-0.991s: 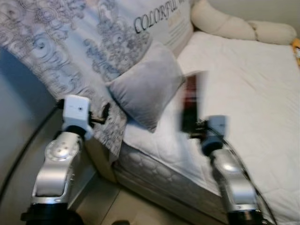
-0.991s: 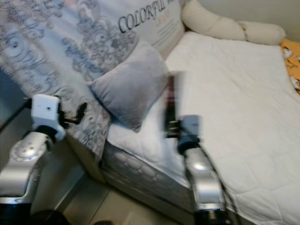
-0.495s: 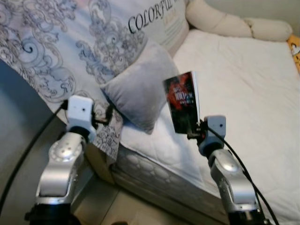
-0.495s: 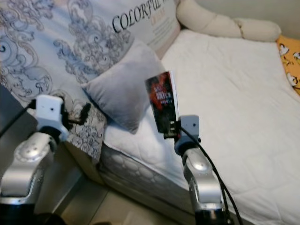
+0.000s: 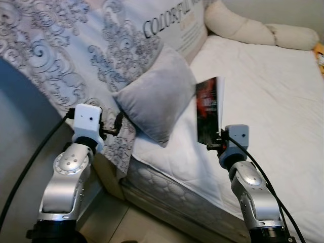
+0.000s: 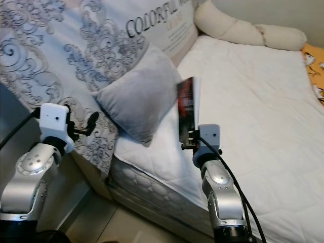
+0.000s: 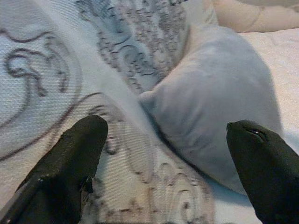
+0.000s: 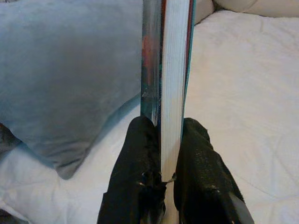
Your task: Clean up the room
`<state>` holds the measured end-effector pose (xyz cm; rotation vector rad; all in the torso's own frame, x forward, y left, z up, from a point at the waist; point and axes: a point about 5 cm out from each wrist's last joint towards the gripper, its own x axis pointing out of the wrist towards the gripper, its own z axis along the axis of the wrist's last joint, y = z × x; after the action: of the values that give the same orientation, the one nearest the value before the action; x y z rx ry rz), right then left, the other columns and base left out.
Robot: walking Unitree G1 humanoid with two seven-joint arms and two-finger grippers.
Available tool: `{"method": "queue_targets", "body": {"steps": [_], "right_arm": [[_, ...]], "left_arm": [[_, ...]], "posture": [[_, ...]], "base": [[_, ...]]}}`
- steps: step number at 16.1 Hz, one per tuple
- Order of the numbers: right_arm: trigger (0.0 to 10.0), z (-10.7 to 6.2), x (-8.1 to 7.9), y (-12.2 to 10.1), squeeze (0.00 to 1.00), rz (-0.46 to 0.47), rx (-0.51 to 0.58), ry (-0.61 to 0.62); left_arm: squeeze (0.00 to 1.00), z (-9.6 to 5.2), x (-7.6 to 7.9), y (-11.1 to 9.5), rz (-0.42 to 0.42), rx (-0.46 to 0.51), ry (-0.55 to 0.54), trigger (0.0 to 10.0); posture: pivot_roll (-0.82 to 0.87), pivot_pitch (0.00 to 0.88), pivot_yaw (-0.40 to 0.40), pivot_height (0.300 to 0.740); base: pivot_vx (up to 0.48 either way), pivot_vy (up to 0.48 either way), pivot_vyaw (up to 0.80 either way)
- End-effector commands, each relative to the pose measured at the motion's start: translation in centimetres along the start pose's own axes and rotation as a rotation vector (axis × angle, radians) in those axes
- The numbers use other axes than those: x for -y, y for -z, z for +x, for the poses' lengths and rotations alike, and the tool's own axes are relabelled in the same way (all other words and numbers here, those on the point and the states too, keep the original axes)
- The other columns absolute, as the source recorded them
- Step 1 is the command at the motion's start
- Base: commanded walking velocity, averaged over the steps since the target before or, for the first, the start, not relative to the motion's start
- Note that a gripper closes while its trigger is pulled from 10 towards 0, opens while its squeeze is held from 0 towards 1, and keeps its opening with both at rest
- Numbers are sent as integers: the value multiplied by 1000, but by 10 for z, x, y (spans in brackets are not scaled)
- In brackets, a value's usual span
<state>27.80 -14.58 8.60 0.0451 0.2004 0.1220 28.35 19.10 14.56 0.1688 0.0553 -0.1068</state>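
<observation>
Right gripper [image 8: 161, 154]: lower centre-right of the head views, raised over the near edge of the bed; both black fingers [image 8: 135, 154] pressed against the lower end of a book.
Book [image 5: 208, 111]: upright, just above the right gripper, centre of frame; dark red-and-black cover, white page block showing edge-on between the fingers; cover writing too blurred to read.
Left gripper [image 7: 163, 154]: lower left of the head views, level with the bed corner; fingers spread wide, holding nothing, just short of the patterned bedding and the cushion.
Grey cushion [image 5: 157, 98]: plain, left of the book at frame centre, leaning on the patterned bedding, lower corner on the white quilt.
Patterned bedding [image 5: 76, 55]: upper left; pale with grey scrollwork, hanging over the bed corner.
Writing: "COLORFUL" in dark capitals at top centre of the bedding; smaller print beneath, unreadable.
White quilt [image 5: 273, 96]: right half of frame, stitched, beneath and beyond the book.
Cream bolster [image 5: 253, 30]: upper right, along the far edge of the bed.
Mattress side [image 5: 167, 190]: lower centre, quilted grey.
</observation>
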Motion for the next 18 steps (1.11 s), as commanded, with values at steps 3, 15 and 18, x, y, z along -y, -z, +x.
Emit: {"method": "queue_targets", "body": {"steps": [3,15,18], "right_arm": [[10000,3,-4,-12,0,-6,45,-16],[10000,4,-4,-11,0,-11,45,-16],[10000,4,-4,-11,0,-12,46,-15]], "left_arm": [[0,1,0,2,-2,-12,4,10000],[0,1,0,2,2,-12,7,10000],[0,1,-1,2,3,-12,8,10000]], "posture": [[109,0,18,740],[111,0,18,740],[111,0,18,740]], "base": [[280,0,0],[280,0,0],[282,0,0]]}}
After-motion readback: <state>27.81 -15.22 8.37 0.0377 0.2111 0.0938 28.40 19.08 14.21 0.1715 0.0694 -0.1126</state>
